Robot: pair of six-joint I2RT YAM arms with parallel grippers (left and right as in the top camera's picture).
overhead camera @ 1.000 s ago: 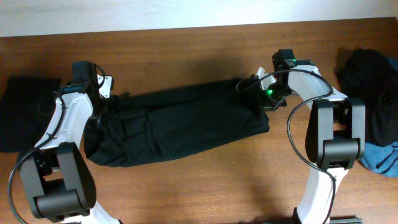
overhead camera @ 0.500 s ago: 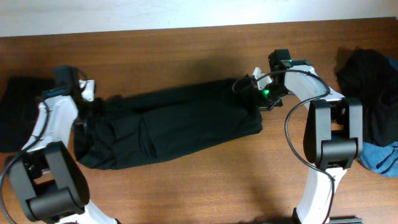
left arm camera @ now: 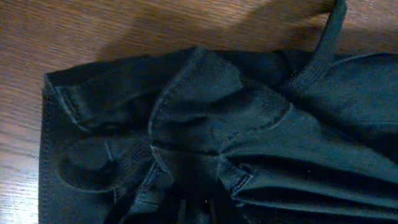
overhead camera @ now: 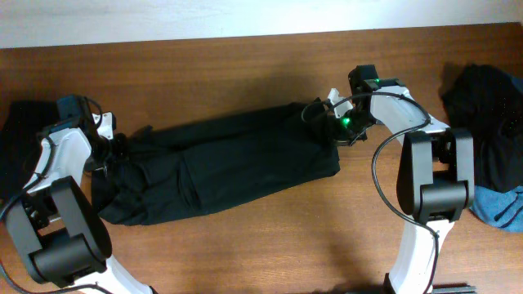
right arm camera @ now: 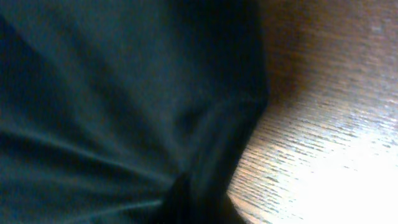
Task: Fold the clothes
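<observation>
The clothes in hand are a long pair of black trousers, lying folded lengthwise across the middle of the wooden table. My left gripper sits at their left, bunched waistband end. In the left wrist view the trousers gather in folds that run into the dark spot where the left gripper pinches them. My right gripper is at the right end's far corner. Pleats of the trousers converge into the right gripper in its wrist view. The fingers themselves are hidden by dark cloth.
A heap of black clothes lies at the right edge of the table, with a blue piece in front of it. Another black garment lies at the far left edge. The bases of both arms stand at the front.
Both grippers have moved left, and the trousers have slid left with them. The left end has been pulled out a little flatter.
</observation>
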